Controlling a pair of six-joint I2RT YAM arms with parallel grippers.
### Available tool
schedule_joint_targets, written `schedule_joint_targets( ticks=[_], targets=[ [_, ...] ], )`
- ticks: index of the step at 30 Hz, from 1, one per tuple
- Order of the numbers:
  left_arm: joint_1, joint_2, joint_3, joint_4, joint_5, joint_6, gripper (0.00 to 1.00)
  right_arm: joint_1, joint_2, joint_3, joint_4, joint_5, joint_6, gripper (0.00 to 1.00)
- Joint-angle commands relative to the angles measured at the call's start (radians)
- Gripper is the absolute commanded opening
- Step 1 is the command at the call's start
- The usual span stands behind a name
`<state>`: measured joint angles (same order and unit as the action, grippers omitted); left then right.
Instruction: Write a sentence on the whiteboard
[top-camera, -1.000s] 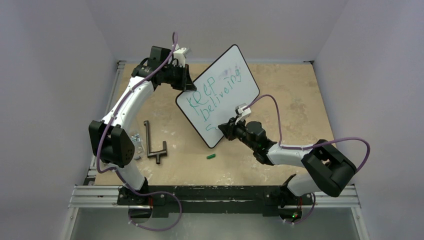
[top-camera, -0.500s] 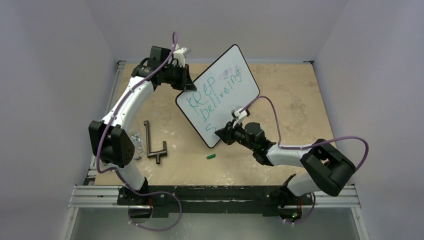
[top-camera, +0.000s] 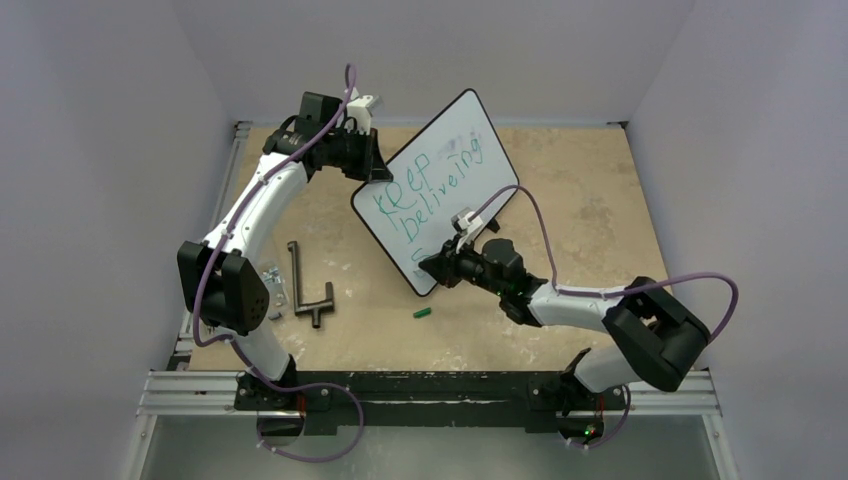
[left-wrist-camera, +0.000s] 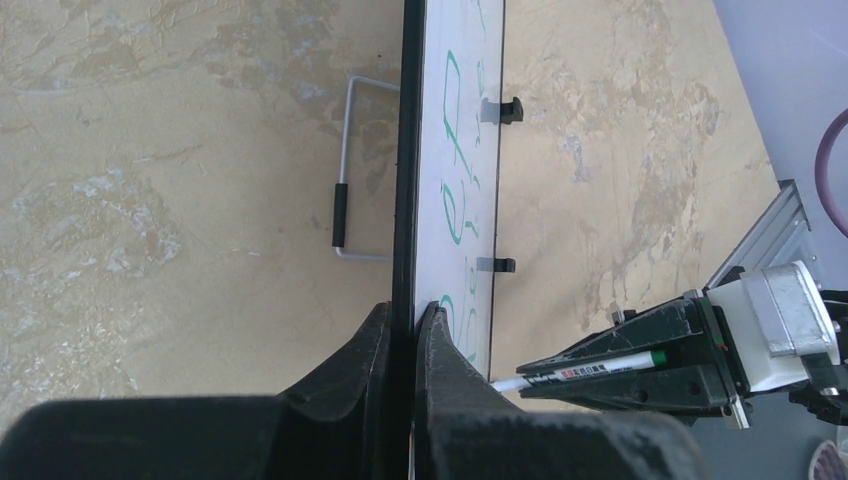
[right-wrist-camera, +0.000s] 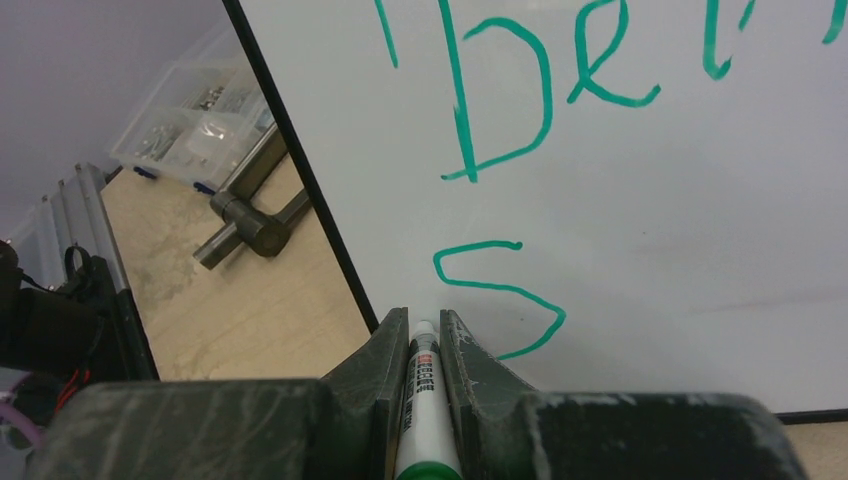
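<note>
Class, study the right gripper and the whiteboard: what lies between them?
A marker, clamped in the right gripper, bridges that stretch, its tip at the whiteboard. The right wrist view shows it best.

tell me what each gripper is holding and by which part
Left gripper clamps the whiteboard by its edge; right gripper holds the marker by its barrel.

1. Whiteboard: glossy white face, thin black frame.
2. Sentence: green lettering.
3. Marker: white barrel, red-and-black label, green end at bottom edge.
4. Table: tan, mottled with paler patches.
5. Loose piece, lower centre: green.
6. Cables: purple.
</note>
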<state>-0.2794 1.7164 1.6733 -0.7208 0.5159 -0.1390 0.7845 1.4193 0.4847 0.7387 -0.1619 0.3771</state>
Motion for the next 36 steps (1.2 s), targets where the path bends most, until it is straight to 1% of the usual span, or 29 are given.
schedule_joint_targets(
  ticks=[1,9,20,27,36],
  targets=[
    [0.036,-0.005,-0.008,-0.063,-0.309,0.084,0.00,0.005,-0.049,0.080,-0.027,-0.005,-0.019,0.00],
    [0.036,-0.006,-0.008,-0.063,-0.310,0.084,0.00,0.003,-0.108,0.118,-0.060,0.043,-0.017,0.00],
    [0.036,-0.013,-0.011,-0.062,-0.314,0.084,0.00,-0.018,-0.129,0.093,-0.119,0.232,-0.063,0.00],
    [0.036,-0.012,-0.012,-0.061,-0.309,0.084,0.00,-0.045,-0.115,0.069,-0.113,0.252,-0.065,0.00],
    [0.034,-0.016,-0.013,-0.061,-0.304,0.081,0.00,-0.049,-0.050,0.072,-0.070,0.236,-0.050,0.00]
  ],
)
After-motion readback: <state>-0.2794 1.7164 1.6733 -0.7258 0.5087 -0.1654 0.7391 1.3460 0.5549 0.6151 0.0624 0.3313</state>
